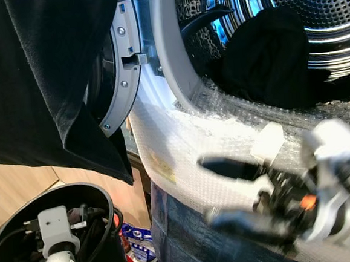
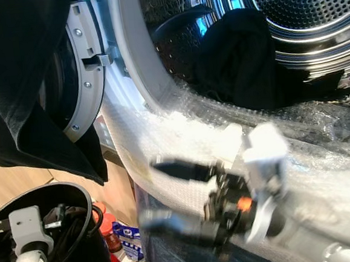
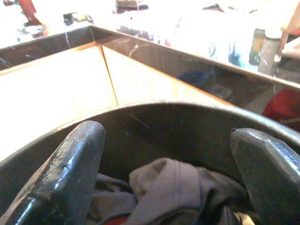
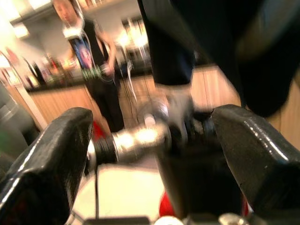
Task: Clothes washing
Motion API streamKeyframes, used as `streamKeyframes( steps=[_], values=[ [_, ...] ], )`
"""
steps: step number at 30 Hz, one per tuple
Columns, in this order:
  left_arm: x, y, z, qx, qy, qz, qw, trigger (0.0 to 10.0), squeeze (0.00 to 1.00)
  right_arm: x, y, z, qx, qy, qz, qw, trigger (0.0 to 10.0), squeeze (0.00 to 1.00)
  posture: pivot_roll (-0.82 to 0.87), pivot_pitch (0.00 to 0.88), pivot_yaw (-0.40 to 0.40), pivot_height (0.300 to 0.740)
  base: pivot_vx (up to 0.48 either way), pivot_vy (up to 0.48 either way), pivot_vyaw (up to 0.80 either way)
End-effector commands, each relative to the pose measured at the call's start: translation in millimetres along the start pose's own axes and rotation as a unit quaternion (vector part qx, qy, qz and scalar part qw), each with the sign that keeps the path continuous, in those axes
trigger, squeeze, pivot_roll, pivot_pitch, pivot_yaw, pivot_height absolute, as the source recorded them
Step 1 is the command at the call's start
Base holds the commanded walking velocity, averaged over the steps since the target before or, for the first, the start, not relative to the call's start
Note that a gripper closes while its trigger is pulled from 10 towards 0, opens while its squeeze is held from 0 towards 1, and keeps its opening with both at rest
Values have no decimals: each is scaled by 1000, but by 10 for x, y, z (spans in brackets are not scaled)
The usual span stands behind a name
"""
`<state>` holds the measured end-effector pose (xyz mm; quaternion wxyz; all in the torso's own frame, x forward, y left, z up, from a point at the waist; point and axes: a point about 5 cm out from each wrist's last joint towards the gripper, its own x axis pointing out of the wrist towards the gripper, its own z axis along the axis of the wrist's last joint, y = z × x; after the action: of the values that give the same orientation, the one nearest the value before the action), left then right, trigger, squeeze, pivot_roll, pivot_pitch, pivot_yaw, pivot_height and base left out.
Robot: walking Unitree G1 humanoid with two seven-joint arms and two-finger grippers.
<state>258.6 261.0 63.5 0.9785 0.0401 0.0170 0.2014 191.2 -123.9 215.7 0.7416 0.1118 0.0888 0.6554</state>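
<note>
Our right gripper [image 1: 213, 190], fingers apart and empty, sits below the steel drum; the black garment [image 1: 266, 57] lies above it, inside.

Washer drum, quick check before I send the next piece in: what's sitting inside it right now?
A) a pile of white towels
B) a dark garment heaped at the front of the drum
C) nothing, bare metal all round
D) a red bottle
B: a black garment lies heaped inside the perforated steel drum, just behind the door opening, while the right gripper hangs open in front of the machine.
</note>
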Motion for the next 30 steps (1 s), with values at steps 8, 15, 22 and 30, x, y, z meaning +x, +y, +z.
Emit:
streamKeyframes(
  steps=[8, 15, 22, 30],
  values=[
    [70, 146, 223, 0, -50, 45, 998, 10000, 0, -273, -199, -877, 78, 113, -53, 989, 10000, 0, -29, 17, -14, 740, 0, 0, 0],
    [67, 184, 310, -5, -66, 61, 996, 10000, 0, -506, -659, -1572, 162, 88, -233, 955, 10000, 0, -11, 14, -17, 740, 0, 0, 0],
    [87, 261, 367, -11, -70, 73, 995, 10000, 0, -632, -799, -2035, 220, 101, -342, 908, 10000, 0, 2, 17, -10, 740, 0, 0, 0],
    [100, 320, 428, -9, -77, 82, 994, 10000, 0, -644, -615, -2406, 286, 112, -325, 894, 10000, 55, 8, 23, -2, 740, 0, 0, 0]
  ],
)
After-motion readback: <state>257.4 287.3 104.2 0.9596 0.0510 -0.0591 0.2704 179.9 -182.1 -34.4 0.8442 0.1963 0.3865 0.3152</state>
